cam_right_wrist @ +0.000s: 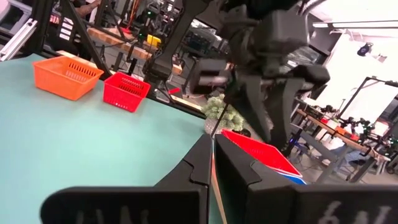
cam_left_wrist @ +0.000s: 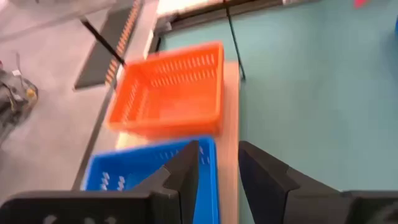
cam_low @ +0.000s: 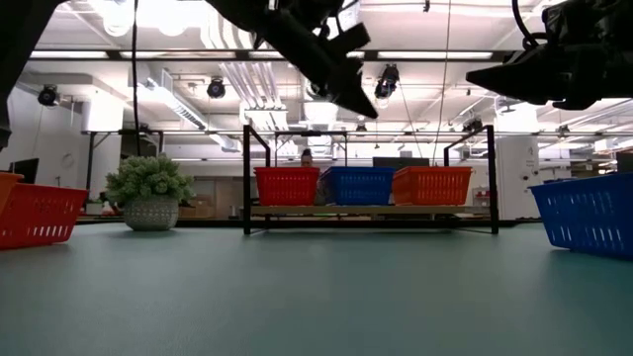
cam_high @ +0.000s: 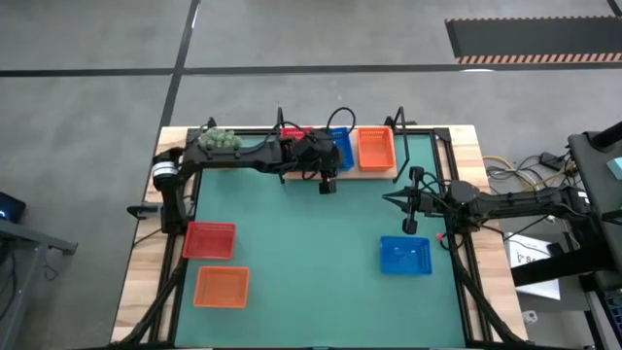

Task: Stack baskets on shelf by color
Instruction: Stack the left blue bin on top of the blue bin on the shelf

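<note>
left claw (cam_high: 325,185): I'm holding it over the shelf (cam_high: 374,173), fingers apart, gripping nothing.
right claw (cam_high: 405,201): I'm parking it, fingers together, above the blue basket (cam_high: 405,257) on the table (cam_high: 311,262).
handling: I'm judging the baskets light, springy mesh.
hold: I'm pinching nothing.

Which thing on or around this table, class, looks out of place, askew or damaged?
Nothing looks damaged or spilled. On the shelf the red, blue and orange baskets sit level, side by side. The one mild oddity is a small potted plant on the green mat, unrelated to the baskets.
</note>
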{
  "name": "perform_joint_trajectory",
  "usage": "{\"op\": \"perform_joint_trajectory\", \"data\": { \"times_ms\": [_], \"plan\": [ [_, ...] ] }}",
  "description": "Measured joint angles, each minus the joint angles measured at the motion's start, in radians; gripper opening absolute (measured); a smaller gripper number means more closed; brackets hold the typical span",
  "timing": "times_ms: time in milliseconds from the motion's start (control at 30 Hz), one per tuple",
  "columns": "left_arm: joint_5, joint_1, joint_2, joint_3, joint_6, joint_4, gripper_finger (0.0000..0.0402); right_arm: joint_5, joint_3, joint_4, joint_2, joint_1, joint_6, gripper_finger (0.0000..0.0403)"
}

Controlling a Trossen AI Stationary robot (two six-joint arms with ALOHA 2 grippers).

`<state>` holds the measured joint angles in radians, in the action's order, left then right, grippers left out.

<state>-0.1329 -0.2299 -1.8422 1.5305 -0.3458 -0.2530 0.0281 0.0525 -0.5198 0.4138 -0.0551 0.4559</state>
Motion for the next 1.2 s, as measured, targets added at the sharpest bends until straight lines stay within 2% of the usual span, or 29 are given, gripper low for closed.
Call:
{"op": "perform_joint_trajectory", "data": {
  "times_ms": [167, 300, 400, 567, 633, 867, 1200],
  "plan": [
    [0.003, -0.002, -0.001, -0.050, -0.005, -0.019, 0.0097, 0.000, 0.000, 0.002, 0.000, 0.000, -0.001, 0.0011],
    [0.108, -0.001, 0.001, -0.098, -0.032, -0.044, 0.0097, 0.000, 0.000, 0.002, 0.000, 0.000, 0.000, 0.0011],
    [0.120, 0.007, 0.001, -0.141, -0.024, -0.033, 0.0097, 0.000, 0.000, 0.002, 0.000, 0.000, 0.000, 0.0011],
    [-0.082, 0.021, -0.001, -0.210, 0.019, 0.026, 0.0097, 0.000, 0.000, 0.003, 0.000, 0.000, 0.000, 0.0011],
    [-0.128, 0.021, -0.001, -0.216, 0.021, 0.019, 0.0097, 0.000, 0.000, 0.003, 0.000, 0.000, 0.000, 0.0011],
    [-0.192, 0.022, -0.001, -0.223, 0.026, 0.018, 0.0097, 0.001, 0.000, 0.007, 0.000, 0.000, 0.000, 0.0011],
    [-0.216, 0.020, 0.000, -0.223, 0.052, 0.020, 0.0097, 0.025, 0.000, 0.017, 0.000, 0.000, 0.001, 0.0011]
  ]
}}
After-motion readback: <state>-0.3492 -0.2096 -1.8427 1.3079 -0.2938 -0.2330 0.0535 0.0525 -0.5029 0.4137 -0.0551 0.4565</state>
